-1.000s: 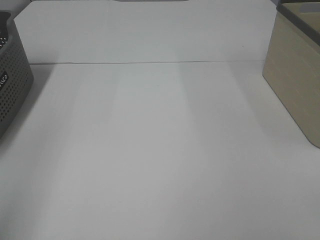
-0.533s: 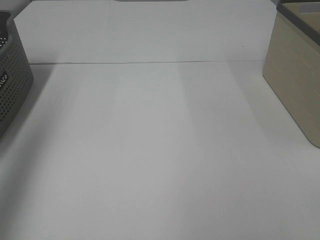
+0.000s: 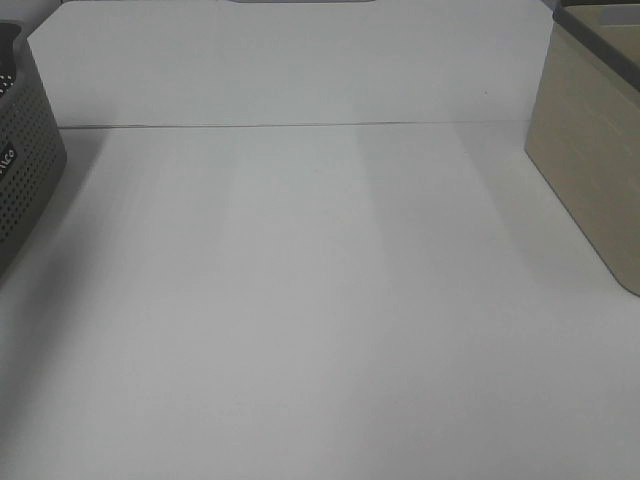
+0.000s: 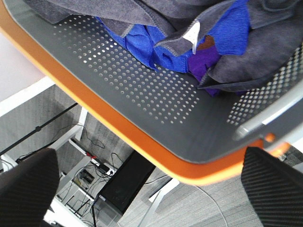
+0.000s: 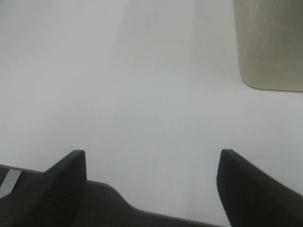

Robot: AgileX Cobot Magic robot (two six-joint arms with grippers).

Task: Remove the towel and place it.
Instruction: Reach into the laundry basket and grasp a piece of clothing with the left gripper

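No shift; towel [image 4: 267, 45] bunched (axis unreadable) in basket [image 4: 142, 92]

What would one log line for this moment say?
towel: in grey basket | left gripper: open, empty | right gripper: open, over table

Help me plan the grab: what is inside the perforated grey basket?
A dark grey towel lies over a blue cloth and a purple cloth; anything beneath them is hidden.

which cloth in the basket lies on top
The dark grey towel: it drapes over the blue cloth and the purple cloth, which peek out beneath.
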